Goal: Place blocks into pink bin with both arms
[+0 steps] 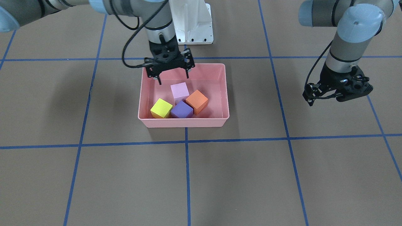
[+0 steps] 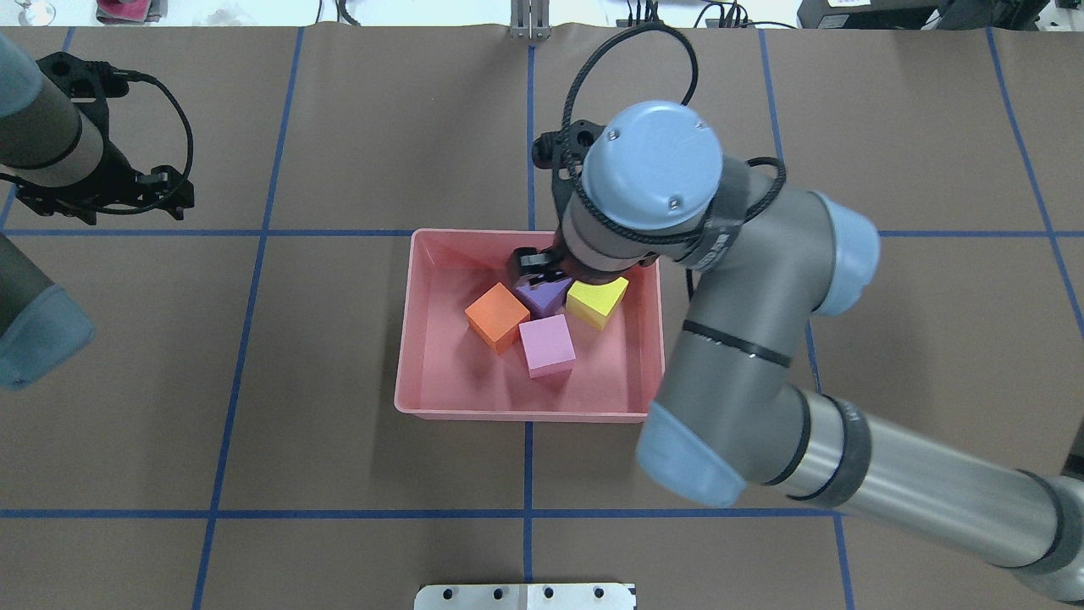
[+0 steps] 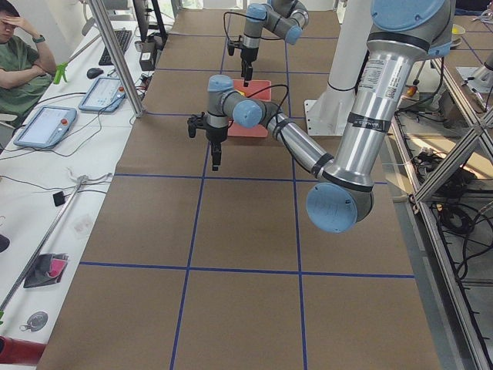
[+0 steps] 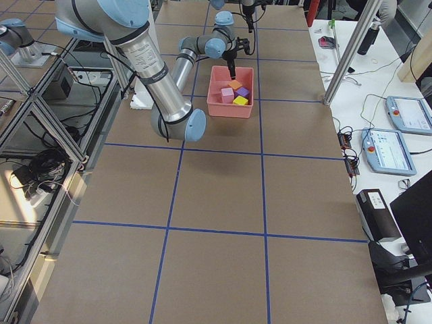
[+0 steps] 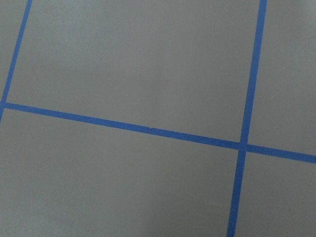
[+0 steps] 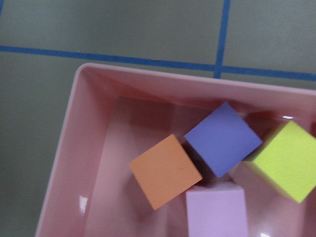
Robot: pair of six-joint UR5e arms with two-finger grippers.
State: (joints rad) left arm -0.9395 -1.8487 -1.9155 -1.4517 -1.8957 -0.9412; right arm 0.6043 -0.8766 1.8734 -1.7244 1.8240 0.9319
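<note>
The pink bin (image 1: 183, 123) stands at mid-table and holds all of the blocks: yellow (image 1: 161, 108), purple (image 1: 182, 110), orange (image 1: 197, 101) and light pink (image 1: 179, 91), packed close together. My right gripper (image 1: 173, 78) hangs open and empty over the bin's half away from my base, high above the purple and yellow blocks. Its wrist view shows the orange (image 6: 165, 170), purple (image 6: 223, 138), yellow (image 6: 289, 159) and light pink (image 6: 217, 210) blocks in the bin (image 6: 64, 163). My left gripper (image 1: 311, 99) hovers over bare table well away from the bin, holding nothing visible. It is open.
The white base pedestal (image 1: 194, 25) stands just behind the bin. Blue tape lines (image 1: 187, 175) grid the brown table. A person (image 3: 15, 38) sits at a side desk with tablets beyond the table's far edge. The left wrist view shows only table and tape.
</note>
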